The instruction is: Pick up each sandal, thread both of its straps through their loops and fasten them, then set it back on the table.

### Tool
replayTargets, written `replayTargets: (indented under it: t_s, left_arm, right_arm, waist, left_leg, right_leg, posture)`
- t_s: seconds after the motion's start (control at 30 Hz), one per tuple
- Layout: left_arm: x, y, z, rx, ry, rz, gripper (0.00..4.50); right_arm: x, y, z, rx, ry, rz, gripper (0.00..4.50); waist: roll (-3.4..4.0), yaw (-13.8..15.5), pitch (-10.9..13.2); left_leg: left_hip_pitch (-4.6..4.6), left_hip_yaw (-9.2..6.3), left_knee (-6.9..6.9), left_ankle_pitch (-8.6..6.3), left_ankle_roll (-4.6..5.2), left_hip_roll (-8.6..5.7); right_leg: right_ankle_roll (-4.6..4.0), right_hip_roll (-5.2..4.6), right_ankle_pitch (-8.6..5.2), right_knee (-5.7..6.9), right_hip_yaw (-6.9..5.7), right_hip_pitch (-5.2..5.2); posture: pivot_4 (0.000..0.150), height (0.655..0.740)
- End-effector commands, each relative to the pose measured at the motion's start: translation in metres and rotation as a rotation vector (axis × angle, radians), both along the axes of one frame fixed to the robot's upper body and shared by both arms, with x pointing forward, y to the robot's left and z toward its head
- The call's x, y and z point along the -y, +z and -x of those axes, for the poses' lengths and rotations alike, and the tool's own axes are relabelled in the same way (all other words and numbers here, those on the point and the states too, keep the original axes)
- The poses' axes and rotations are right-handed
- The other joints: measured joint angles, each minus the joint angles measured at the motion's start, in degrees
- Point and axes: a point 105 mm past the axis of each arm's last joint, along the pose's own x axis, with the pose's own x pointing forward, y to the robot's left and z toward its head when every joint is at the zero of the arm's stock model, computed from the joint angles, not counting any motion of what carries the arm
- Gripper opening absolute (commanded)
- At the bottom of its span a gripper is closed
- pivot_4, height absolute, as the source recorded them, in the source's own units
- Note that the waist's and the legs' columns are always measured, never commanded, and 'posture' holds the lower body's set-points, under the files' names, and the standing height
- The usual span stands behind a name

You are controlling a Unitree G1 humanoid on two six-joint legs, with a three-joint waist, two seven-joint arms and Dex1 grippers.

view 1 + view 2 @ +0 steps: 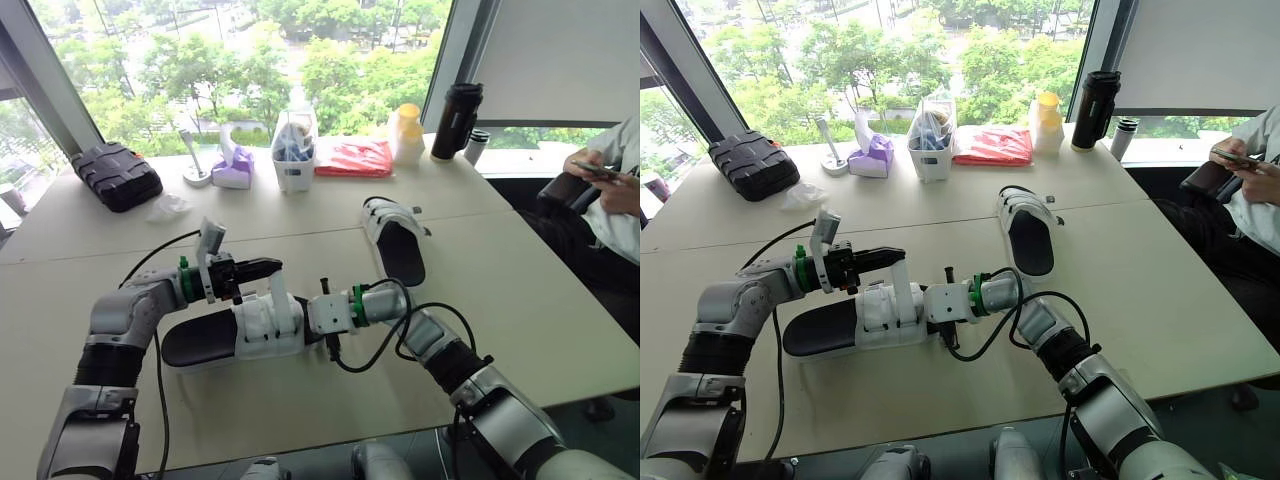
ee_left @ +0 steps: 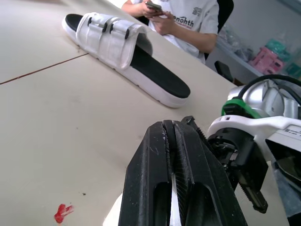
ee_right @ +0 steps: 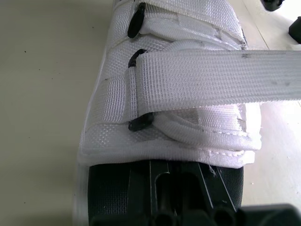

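The near sandal [image 1: 205, 340], black-soled with white straps, lies on the table between my arms. My left gripper [image 1: 272, 268] is shut on one white strap [image 1: 277, 296], which rises from the sandal's upper. In the right wrist view this strap [image 3: 216, 80] runs through its black loop [image 3: 133, 92] and stretches taut across the upper. My right gripper [image 1: 303, 326] is shut at the open end of the sandal's upper. The second sandal [image 1: 393, 240] lies apart at the back right, its straps lying flat across its upper.
Along the window edge stand a black case [image 1: 117, 175], a purple tissue pack [image 1: 233, 168], a white container [image 1: 294, 150], a red bag [image 1: 352, 157], a yellow-lidded bottle [image 1: 406, 133] and a black tumbler [image 1: 456, 121]. A person [image 1: 610, 190] sits at the right.
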Motion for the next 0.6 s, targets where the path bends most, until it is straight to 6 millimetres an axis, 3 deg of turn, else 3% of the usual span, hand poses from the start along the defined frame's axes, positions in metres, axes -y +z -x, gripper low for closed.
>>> replayTargets:
  t_s: [0.03,0.4,0.5,0.6]
  left_arm:
    - [-0.009,0.009,-0.011,0.071,0.052,-0.03,0.06]
    - [-0.007,-0.037,-0.009,-0.014,-0.001,-0.248,0.06]
    - [-0.007,-0.041,-0.007,-0.013,-0.03,-0.302,1.03]
    - [-0.005,-0.046,-0.009,0.046,-0.052,-0.41,2.54]
  right_arm:
    - [0.016,-0.041,0.009,-0.101,-0.024,0.151,0.0]
    - [0.016,-0.042,0.01,-0.1,-0.021,0.155,0.0]
    - [0.016,-0.042,0.011,-0.101,-0.021,0.153,0.0]
    - [0.016,-0.042,0.011,-0.1,-0.022,0.152,0.0]
  waist:
    - [0.0,0.01,0.0]
    - [0.02,0.05,-0.03]
    - [0.02,-0.02,-0.04]
    - [0.01,0.03,-0.05]
  left_leg:
    - [0.0,0.0,0.0,0.0,0.0,0.0]
    - [0.02,0.02,-0.01,0.0,0.0,-0.01]
    - [0.02,0.02,-0.01,0.0,0.0,-0.01]
    - [0.02,0.01,-0.03,0.0,0.0,-0.01]
  right_leg:
    - [0.0,0.0,0.0,0.0,0.0,0.0]
    - [0.01,-0.01,0.0,0.0,0.0,0.02]
    - [0.02,-0.01,0.0,0.0,0.0,0.03]
    - [0.03,-0.01,0.01,0.0,-0.01,0.02]
  posture:
    - [0.15,0.74]
    - [0.15,0.74]
    - [0.15,0.74]
    - [0.15,0.74]
